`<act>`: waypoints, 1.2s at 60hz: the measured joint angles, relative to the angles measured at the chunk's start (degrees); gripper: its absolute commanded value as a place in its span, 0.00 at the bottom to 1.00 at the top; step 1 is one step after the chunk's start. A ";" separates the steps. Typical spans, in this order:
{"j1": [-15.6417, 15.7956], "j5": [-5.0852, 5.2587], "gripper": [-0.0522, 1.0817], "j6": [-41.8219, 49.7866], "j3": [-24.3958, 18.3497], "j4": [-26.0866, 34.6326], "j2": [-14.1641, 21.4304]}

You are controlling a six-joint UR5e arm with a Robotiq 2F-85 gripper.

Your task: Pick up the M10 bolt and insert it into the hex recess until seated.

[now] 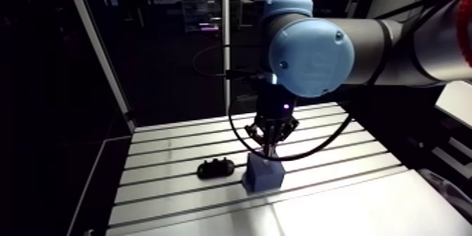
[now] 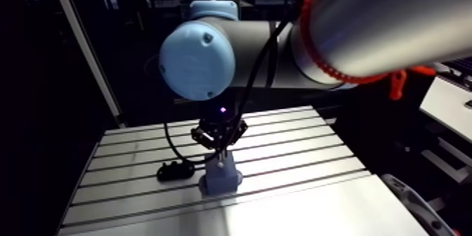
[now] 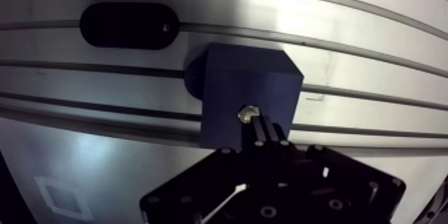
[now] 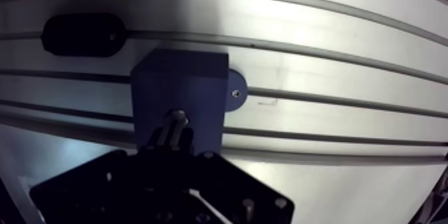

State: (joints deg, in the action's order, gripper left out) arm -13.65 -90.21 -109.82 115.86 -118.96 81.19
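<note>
Wrist view shows the black two-finger gripper [image 3: 259, 130] clamped on the shiny steel M10 bolt [image 3: 248, 113], which meets the top face of the dark-blue plastic block [image 3: 230, 80]. Beyond the block, apart from it, a black oval part [image 3: 127, 25] lies on the slotted aluminium table [image 3: 373, 53].

A small silvery M10 bolt [image 3: 248, 114] stood at the middle of a dark blue block [image 3: 230, 80], on its top face, pinched in the gripper [image 3: 261, 127]. The hex recess was hidden beneath it. The block sat flat on the slotted table [image 3: 373, 60].
</note>
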 measured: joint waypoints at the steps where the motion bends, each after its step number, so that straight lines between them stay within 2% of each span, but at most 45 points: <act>1: 0.00 0.00 0.25 0.00 -0.05 0.09 0.07; 2: 0.00 0.00 0.06 0.00 -0.10 0.18 0.14; 4: 0.01 0.00 0.05 0.00 -0.22 0.44 0.28; 15: 0.07 -0.02 0.05 0.02 -1.70 3.62 1.85; 26: 0.09 -0.13 0.05 0.38 -4.76 10.09 4.31; 46: 0.36 -0.09 0.06 2.97 -12.68 23.37 7.53; 55: 0.85 -0.11 0.06 3.96 -16.37 27.35 7.99; 72: 2.75 -1.47 0.06 6.15 -23.74 33.32 8.35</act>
State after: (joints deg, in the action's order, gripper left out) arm -10.90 -91.68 -103.67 92.11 -85.64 89.55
